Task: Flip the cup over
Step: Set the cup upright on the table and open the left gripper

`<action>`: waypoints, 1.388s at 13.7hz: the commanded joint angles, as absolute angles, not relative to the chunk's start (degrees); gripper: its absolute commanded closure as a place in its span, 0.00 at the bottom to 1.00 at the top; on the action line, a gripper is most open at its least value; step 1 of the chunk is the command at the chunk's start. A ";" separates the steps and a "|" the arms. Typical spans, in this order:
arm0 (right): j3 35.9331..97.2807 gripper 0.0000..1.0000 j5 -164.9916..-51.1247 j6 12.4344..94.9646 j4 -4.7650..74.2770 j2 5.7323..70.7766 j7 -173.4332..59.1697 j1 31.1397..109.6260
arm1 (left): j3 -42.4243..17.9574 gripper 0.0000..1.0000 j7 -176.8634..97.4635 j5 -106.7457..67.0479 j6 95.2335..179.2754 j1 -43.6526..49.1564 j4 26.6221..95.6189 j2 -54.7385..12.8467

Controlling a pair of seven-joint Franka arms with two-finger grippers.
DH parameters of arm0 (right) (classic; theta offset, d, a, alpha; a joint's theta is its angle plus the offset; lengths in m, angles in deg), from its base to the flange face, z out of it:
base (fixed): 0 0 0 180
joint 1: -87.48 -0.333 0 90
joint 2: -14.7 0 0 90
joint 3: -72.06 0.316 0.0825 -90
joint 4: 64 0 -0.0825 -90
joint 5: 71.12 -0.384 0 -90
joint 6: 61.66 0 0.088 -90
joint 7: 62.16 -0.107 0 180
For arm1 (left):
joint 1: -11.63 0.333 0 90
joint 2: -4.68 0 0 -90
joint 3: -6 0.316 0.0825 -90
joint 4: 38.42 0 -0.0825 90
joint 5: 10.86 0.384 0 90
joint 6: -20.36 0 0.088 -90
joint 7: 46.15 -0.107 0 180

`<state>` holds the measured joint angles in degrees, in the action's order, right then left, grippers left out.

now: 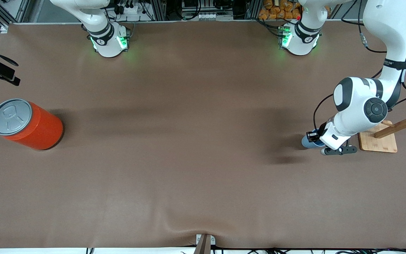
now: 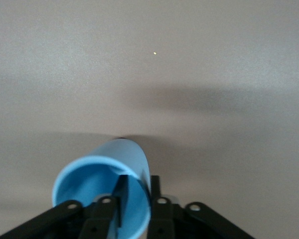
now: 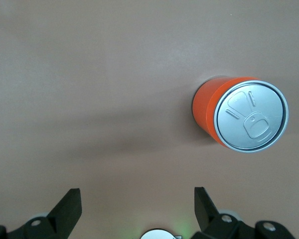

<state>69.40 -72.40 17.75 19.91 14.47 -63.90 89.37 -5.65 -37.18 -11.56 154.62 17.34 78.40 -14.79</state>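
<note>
Nearest you, the cup [image 2: 107, 186] sits on the table toward the left arm's end, mouth up, its wall between the left gripper [image 2: 138, 191] fingers, one inside the rim. Your right gripper [image 3: 137, 206] waits spread above the orange can [image 3: 241, 113].

We see the brown table [image 1: 189, 158] bare across its whole middle, so a gripper could pass freely from the orange can [image 1: 30, 124] at the right arm's end to the cluster at the left arm's end. There the way is tight: the left gripper [image 1: 316, 138] sits low at the cup [image 1: 308, 141], one finger inside the rim and one outside, with a wooden stand [image 1: 382, 140] just beside them and the left arm's elbow hanging over both. The right gripper [image 3: 135, 204] hangs with fingers wide apart above bare table, the can standing clear of it.
</note>
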 commanded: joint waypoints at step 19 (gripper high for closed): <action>69.60 0.00 -70.07 17.80 20.90 13.65 -64.80 86.87 | -6.04 0.00 -36.39 -9.45 116.25 17.69 61.34 12.05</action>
<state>69.59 -71.02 17.89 19.99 14.49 -63.90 87.61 -5.61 -37.14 -11.04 116.34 17.66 57.96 8.34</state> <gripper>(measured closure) 0.000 0.000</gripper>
